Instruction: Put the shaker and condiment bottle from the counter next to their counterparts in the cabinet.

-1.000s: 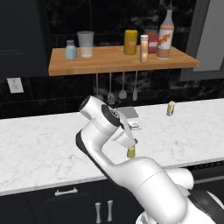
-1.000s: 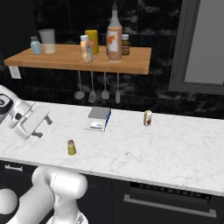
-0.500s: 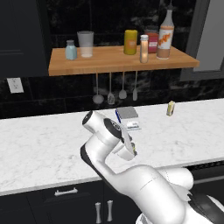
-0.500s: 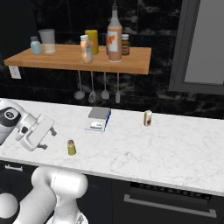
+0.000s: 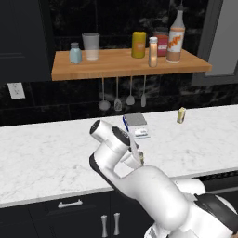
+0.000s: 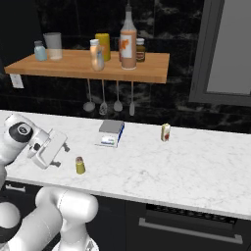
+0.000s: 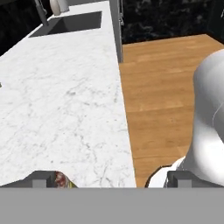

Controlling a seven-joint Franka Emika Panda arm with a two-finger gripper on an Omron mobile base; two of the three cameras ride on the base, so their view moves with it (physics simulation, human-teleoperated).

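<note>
The olive-yellow shaker (image 6: 80, 165) stands on the white marble counter, half hidden behind my arm in the left base view (image 5: 141, 158). My gripper (image 6: 62, 156) hangs low just left of it, open and empty, tilted toward it. In the hand view the shaker (image 7: 64, 180) peeks up beside the left fingertip (image 7: 41, 177). The peach-orange condiment bottle (image 5: 153, 51) (image 6: 96, 55) stands on the wooden plank shelf (image 5: 116, 67) near the tall orange-label bottle (image 5: 175, 35) (image 6: 128, 41). The pale blue shaker (image 5: 75, 53) (image 6: 39, 51) is at the shelf's left end.
A yellow striped little condiment bottle and a flat grey box (image 5: 135, 124) (image 6: 111, 133) sit on the counter. A glass cup (image 5: 91, 46) and yellow canister (image 5: 138, 44) are on the shelf, with utensils (image 5: 123, 95) hanging below. A sink (image 7: 72, 22) lies far along the counter.
My arm has folded down and the hand has dropped toward the counter, coming closer to the olive-yellow shaker. Nothing on the counter or shelf has moved.
</note>
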